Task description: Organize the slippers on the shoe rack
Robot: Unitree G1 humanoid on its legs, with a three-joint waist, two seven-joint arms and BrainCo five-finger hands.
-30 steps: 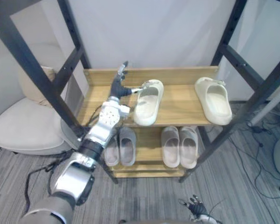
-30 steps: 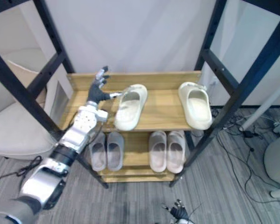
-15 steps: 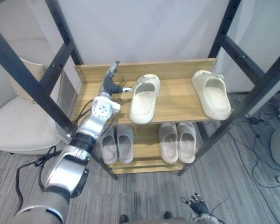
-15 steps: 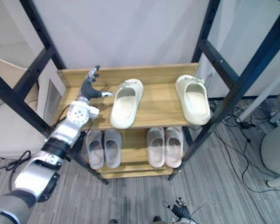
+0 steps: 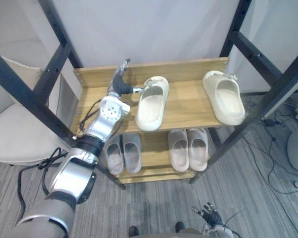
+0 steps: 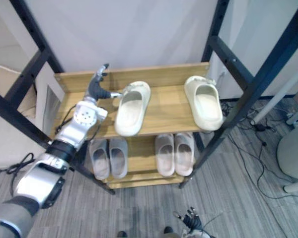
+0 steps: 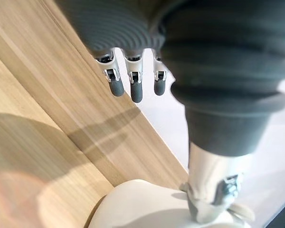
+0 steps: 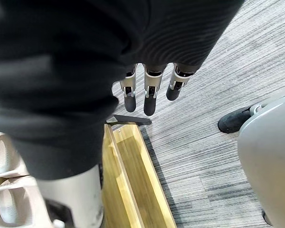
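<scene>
Two cream slippers lie apart on the top wooden shelf [image 5: 188, 106] of the shoe rack: one left of centre [image 5: 151, 102], one at the right end [image 5: 223, 96]. My left hand [image 5: 120, 82] is open over the shelf's left part, just left of the nearer cream slipper. Its fingers [image 7: 130, 85] point straight at the back board and its thumb [image 7: 213, 194] rests against that slipper's rim [image 7: 152, 204]. On the lower shelf stand a grey pair [image 5: 123, 152] and a beige pair [image 5: 188, 148]. My right hand [image 5: 211, 218] hangs low, open, fingers [image 8: 145, 95] straight above the floor.
Black metal posts [image 5: 59, 42] frame the rack on both sides. A cream armchair [image 5: 15, 134] stands at the left. A grey rounded chair base [image 8: 270, 156] sits on the carpet to the right. The lower shelf's wooden edge [image 8: 128, 180] lies beside my right hand.
The whole view has shifted, so the camera moved. My left hand stays beside the left cream slipper, thumb at its rim; both cream slippers keep their spacing.
</scene>
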